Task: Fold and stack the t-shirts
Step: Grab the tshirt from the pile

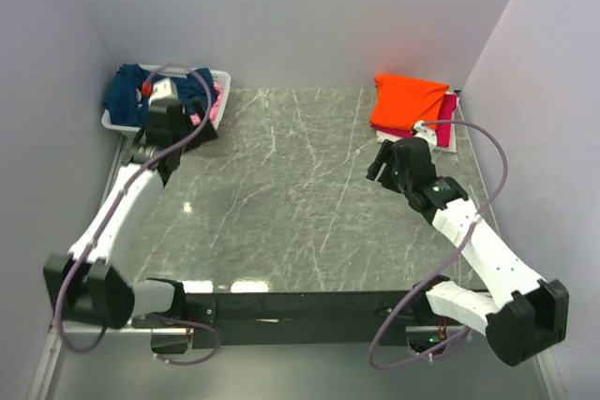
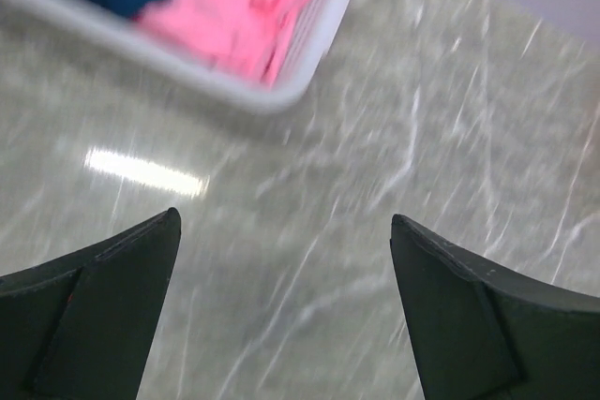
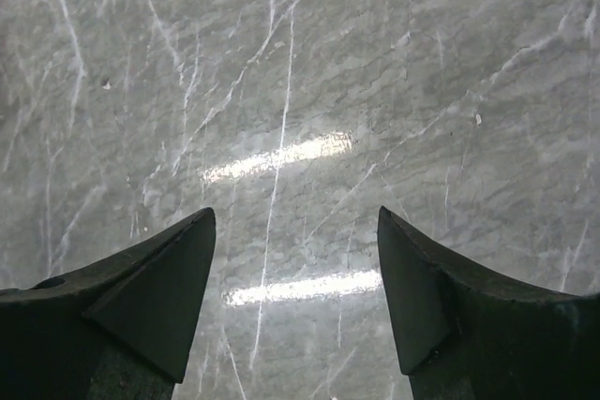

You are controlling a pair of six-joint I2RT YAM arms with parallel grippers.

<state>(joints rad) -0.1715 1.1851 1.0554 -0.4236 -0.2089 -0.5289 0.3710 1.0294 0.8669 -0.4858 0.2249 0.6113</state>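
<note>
Two claws (image 2: 283,215) (image 3: 295,212), one basket (image 2: 281,98), five shirts (image 1: 127,91) (image 1: 216,107) (image 1: 408,100) (image 1: 450,106) (image 1: 446,136).

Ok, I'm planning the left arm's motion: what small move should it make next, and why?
Probably ease the left claw forward over the basket rim toward the pink t-shirt: the claw is open and empty above the table, and that shirt lies crumpled in the basket.

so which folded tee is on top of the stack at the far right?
The bright orange cloth t-shirt; it lies uppermost, with the magenta cloth t-shirt showing only as an edge under its right side.
</note>
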